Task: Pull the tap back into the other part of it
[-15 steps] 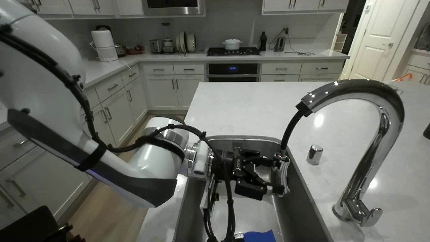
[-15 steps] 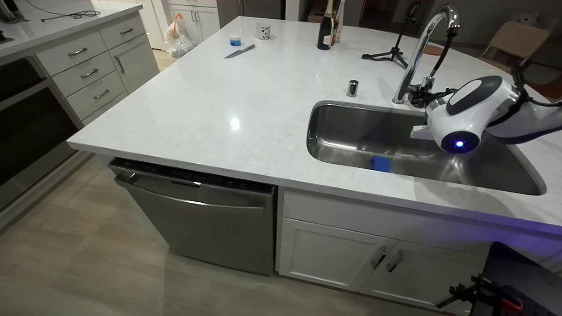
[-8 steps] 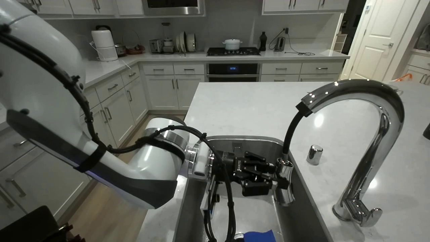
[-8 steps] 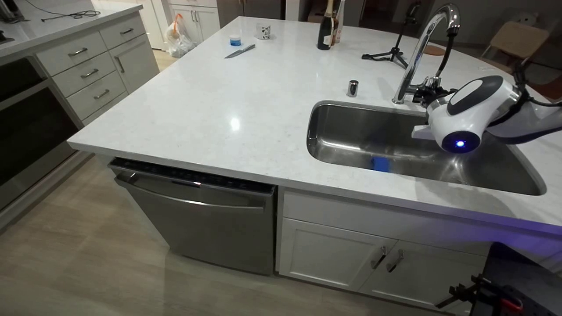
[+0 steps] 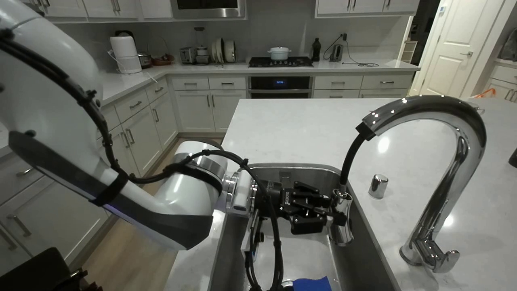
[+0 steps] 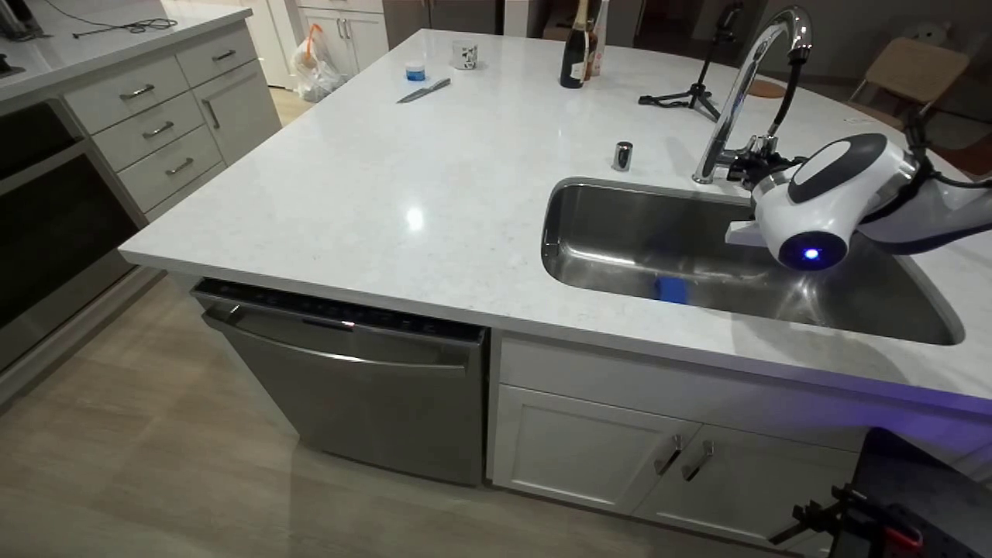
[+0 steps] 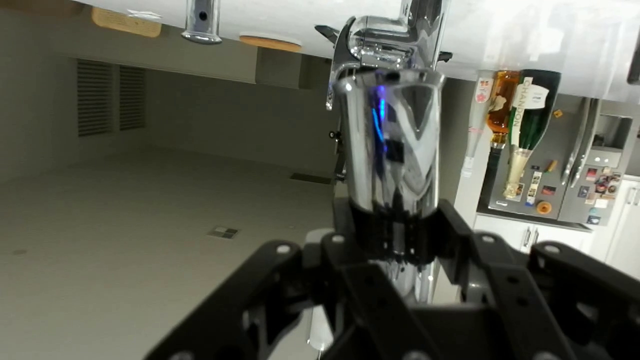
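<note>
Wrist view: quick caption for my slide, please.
Black fingers grip the chrome spray head; faucet and bottles appear upside down behind.

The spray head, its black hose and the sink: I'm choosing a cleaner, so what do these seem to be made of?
Spray head: polished chrome, by its sharp mirror reflections; solid metal or plated plastic, I can't tell.
Hose: dull black, perhaps rubber or a braided sheath; it bends in a smooth curve.
Sink: probably brushed stainless steel, grey with soft, streaky highlights.

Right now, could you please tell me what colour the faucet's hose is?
The hose is black, clearest in an exterior view.
</note>
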`<state>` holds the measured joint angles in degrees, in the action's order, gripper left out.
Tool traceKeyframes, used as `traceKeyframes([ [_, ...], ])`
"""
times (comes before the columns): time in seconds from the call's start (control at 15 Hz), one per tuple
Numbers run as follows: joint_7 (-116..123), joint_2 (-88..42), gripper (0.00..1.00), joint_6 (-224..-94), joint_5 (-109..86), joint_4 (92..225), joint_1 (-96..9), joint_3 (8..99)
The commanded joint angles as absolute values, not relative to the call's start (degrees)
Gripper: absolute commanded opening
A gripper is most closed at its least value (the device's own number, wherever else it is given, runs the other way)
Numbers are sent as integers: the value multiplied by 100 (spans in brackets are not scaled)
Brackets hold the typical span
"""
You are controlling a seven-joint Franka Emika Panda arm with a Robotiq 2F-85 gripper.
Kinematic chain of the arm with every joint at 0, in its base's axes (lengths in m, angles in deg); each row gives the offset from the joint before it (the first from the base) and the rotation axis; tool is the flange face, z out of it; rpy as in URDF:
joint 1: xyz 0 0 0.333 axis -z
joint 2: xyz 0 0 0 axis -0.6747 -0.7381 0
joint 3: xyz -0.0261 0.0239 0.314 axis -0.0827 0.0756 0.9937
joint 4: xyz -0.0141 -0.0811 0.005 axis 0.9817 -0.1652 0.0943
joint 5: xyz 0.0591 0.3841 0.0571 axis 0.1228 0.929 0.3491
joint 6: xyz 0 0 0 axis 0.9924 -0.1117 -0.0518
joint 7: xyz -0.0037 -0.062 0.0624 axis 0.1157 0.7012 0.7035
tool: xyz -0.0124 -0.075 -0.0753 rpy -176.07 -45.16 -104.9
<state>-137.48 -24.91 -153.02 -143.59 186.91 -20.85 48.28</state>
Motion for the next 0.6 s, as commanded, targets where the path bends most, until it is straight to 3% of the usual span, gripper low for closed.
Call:
traceKeyframes([
  [0.0,-13852,-2394,17,-15427,-14224,18636,-2111,4807],
  [0.53,-13820,-2280,17,-16354,-13562,18336,-2047,4805],
])
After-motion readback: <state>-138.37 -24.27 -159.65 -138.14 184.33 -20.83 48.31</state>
